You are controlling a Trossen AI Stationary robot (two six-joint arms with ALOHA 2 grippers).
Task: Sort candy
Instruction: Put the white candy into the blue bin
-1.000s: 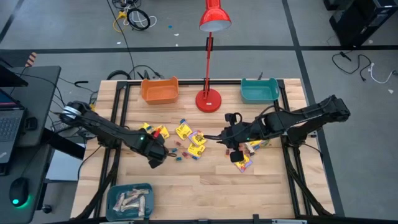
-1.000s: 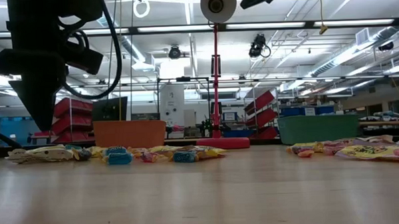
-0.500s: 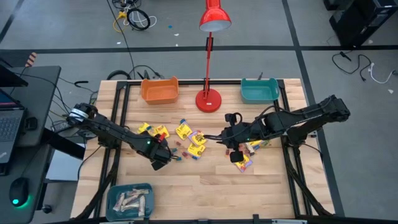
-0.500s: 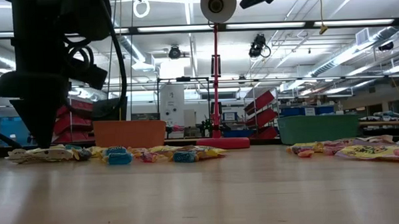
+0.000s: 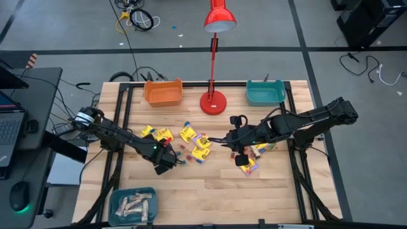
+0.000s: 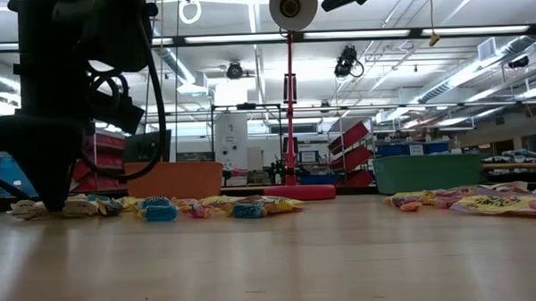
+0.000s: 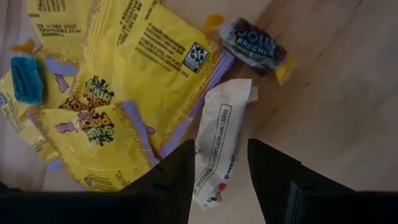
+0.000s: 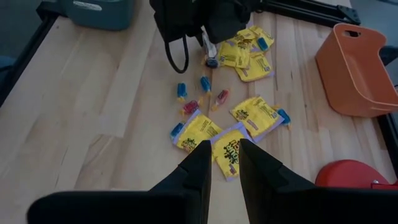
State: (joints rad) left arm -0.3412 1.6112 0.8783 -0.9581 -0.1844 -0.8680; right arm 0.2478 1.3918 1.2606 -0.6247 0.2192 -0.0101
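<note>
Candy lies in two loose heaps on the wooden table: yellow packets and small blue, red and brown pieces [image 5: 191,143] at the middle, more packets [image 5: 254,158] to the right. My left gripper [image 5: 163,163] points down at the left heap's near edge, open. Its fingers [image 7: 180,177] stand on either side of a pale white wrapped bar [image 7: 217,118] that lies flat beside a yellow packet [image 7: 149,68]. In the low view the gripper [image 6: 51,201] reaches down to the candy. My right gripper [image 5: 240,156] hangs high over the right heap, slightly open [image 8: 224,165], with nothing between its fingers.
An orange bin [image 5: 163,93], a red desk lamp's base [image 5: 213,102] and a teal bin [image 5: 265,93] stand along the far edge. A grey-blue container [image 5: 132,205] with pale bars sits at the near left corner. Bare wood lies at the near middle and right.
My left gripper has come down toward the table over the near edge of the left heap and has stayed open. The candy has not moved.
</note>
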